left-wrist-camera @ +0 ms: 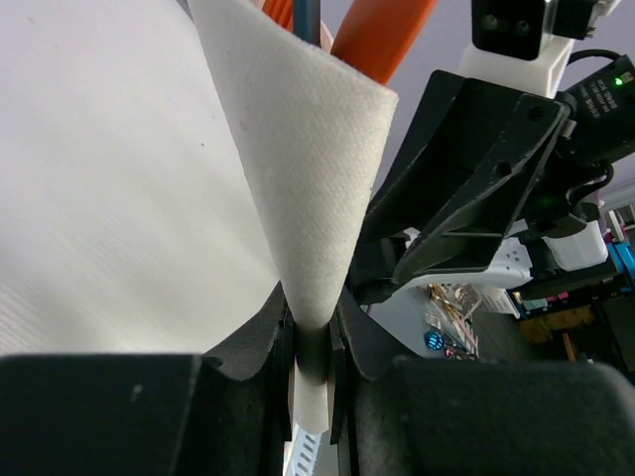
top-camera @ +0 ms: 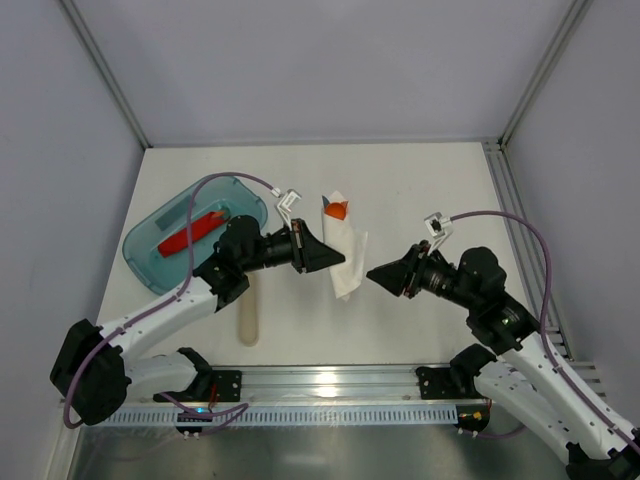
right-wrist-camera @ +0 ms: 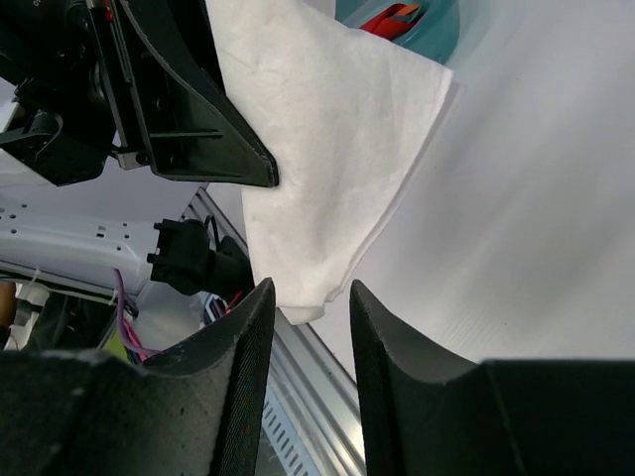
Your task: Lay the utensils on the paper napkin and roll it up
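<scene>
Pinching the paper napkin (top-camera: pixel 343 262) near its middle, the left end effector (top-camera: pixel 335 260) has its jaws nearly shut with the napkin-wrapped utensils between them. The left wrist view shows the white paper (left-wrist-camera: pixel 298 198) squeezed into the narrow slot between the fingers (left-wrist-camera: pixel 263 342). Above that point it spreads into a loose wrap. The napkin hangs about midway between the two arms, over the middle of the surface (top-camera: pixel 420 190). Its lower end hangs clear of the surface.

An orange utensil (top-camera: pixel 337 210) sticks out of the wrap's far end. Close up, orange handles (left-wrist-camera: pixel 382 40) show inside the open mouth of the fold.

The right end effector (top-camera: pixel 372 273) points at the napkin from the right and is just beside it. Its jaws are parted and hold nothing. In its own camera the napkin's lower corner (right-wrist-camera: pixel 298 302) hangs just beyond the gap between the two dark fingers (right-wrist-camera: pixel 238 377), which do not clamp it.

A teal tray (top-camera: pixel 150 255) lies to the left, partly under the left arm, with a red utensil (top-camera: pixel 195 232) inside it. A pale stick (top-camera: pixel 248 315) lies flat on the surface nearer the arm bases, apart from the napkin.
</scene>
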